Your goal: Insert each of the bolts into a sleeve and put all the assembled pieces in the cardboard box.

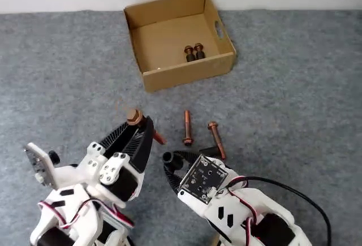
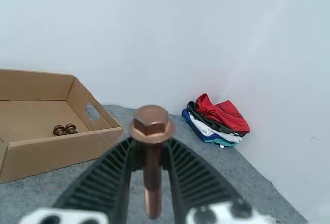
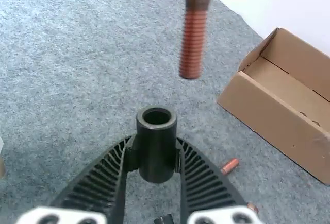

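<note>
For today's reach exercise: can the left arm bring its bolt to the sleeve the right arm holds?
Probably yes: the bolt hangs free near the sleeve, whose open end faces up; nothing lies between.

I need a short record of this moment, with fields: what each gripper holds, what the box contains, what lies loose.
left gripper: shut on a bolt
right gripper: shut on a sleeve
bolt and sleeve: apart, threaded end not yet in the sleeve
cardboard box: two assembled pieces side by side
loose bolts: two, lying on the carpet
</note>
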